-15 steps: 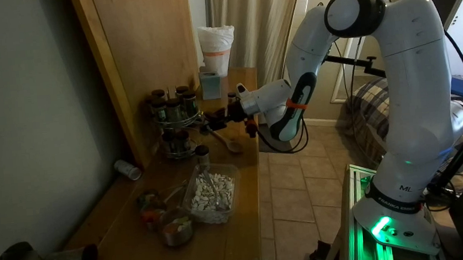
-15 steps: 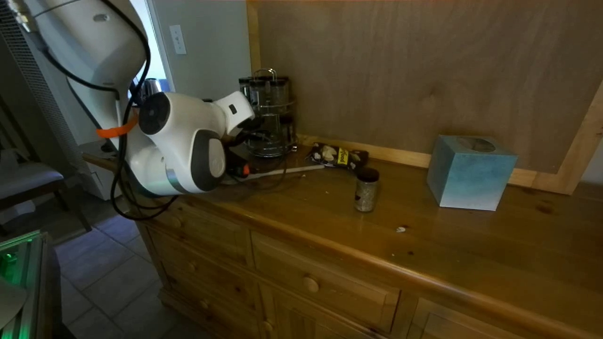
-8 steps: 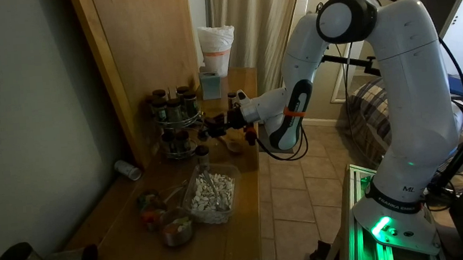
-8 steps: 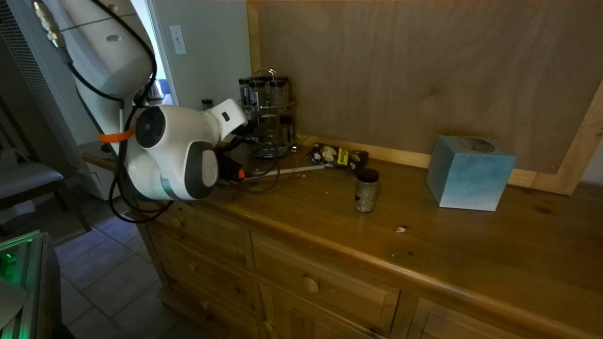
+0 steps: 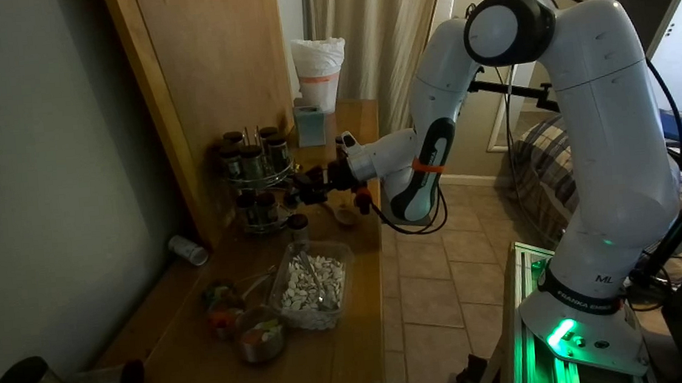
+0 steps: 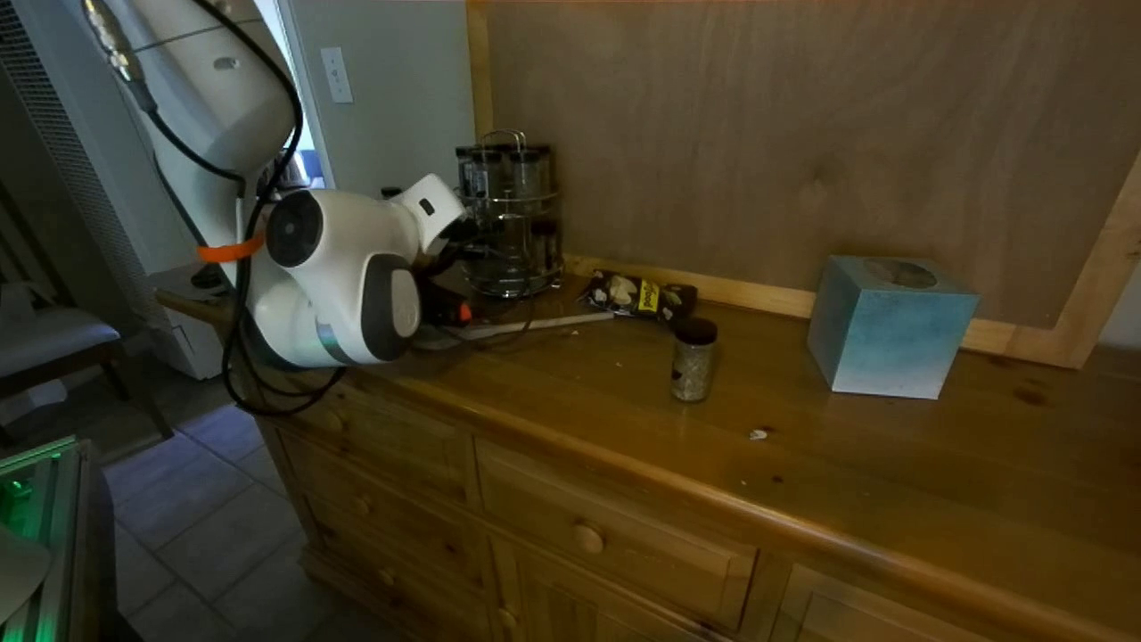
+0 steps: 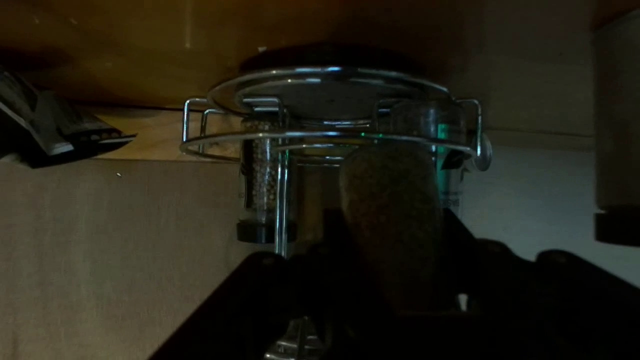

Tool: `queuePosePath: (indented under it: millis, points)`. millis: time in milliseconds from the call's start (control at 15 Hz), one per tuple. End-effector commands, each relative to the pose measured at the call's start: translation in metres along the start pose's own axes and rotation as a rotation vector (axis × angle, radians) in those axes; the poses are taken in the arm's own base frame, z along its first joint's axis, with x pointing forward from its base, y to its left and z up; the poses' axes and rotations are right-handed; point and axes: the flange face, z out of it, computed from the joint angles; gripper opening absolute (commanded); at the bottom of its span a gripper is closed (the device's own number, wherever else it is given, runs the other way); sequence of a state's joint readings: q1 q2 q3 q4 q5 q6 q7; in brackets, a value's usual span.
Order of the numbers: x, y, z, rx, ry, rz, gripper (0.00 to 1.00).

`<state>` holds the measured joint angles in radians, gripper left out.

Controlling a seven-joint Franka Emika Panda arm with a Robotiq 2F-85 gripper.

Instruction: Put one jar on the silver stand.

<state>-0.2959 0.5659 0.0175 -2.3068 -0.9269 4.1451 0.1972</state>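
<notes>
The gripper is clasping 1 jar, parting only to its width. In the wrist view, the jar is overlapping the lower tier of the stand; whether it is touching, I cannot tell. The stand is carrying other jars on 2 tiers. On the counter, a dark-lidded jar is standing upright near the bag.

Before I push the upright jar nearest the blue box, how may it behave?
The upright jar may tip if pushed high, being taller than wide. Once down, its round body would probably roll. Its glassy look suggests it could break.
</notes>
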Motion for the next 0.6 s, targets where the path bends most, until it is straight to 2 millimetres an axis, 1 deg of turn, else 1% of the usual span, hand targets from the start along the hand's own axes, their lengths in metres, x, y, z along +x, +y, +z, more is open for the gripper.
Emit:
queuePosePath:
  millis: [0, 200, 533]
  points:
    - [0.005, 0.009, 0.012, -0.033, -0.013, -0.059, 0.23]
    - [0.004, 0.012, 0.015, -0.042, -0.033, -0.077, 0.23]
    - [0.001, 0.016, 0.026, -0.051, -0.089, -0.093, 0.23]
